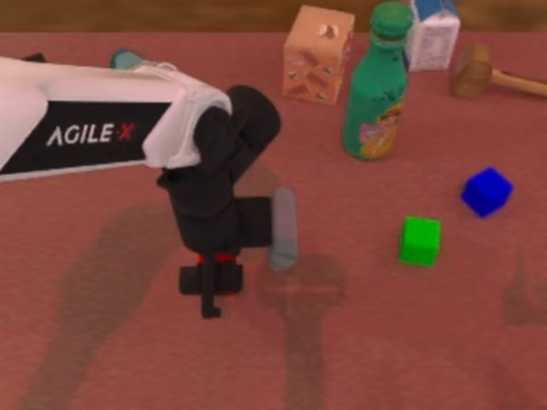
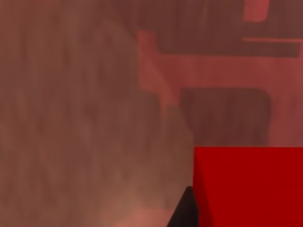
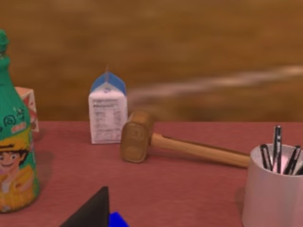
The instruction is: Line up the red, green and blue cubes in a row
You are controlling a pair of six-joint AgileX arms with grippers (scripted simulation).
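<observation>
Reddish desk (image 1: 102, 359) below, left gripper (image 1: 209, 286) clamps the red cube (image 2: 248, 187) off-centre, so it may twist askew of green cube (image 1: 420, 240) and blue cube (image 1: 487, 190).

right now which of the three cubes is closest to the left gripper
The red cube: it sits right at the left gripper, barely showing beneath it from above. The green cube and blue cube lie apart toward the right.

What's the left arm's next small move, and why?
Probably carry the red cube, right at the left end effector, rightward to just left of the green cube. Green and the blue cube sit close together on the right; red is far left. The right arm is outside the top view.
</observation>
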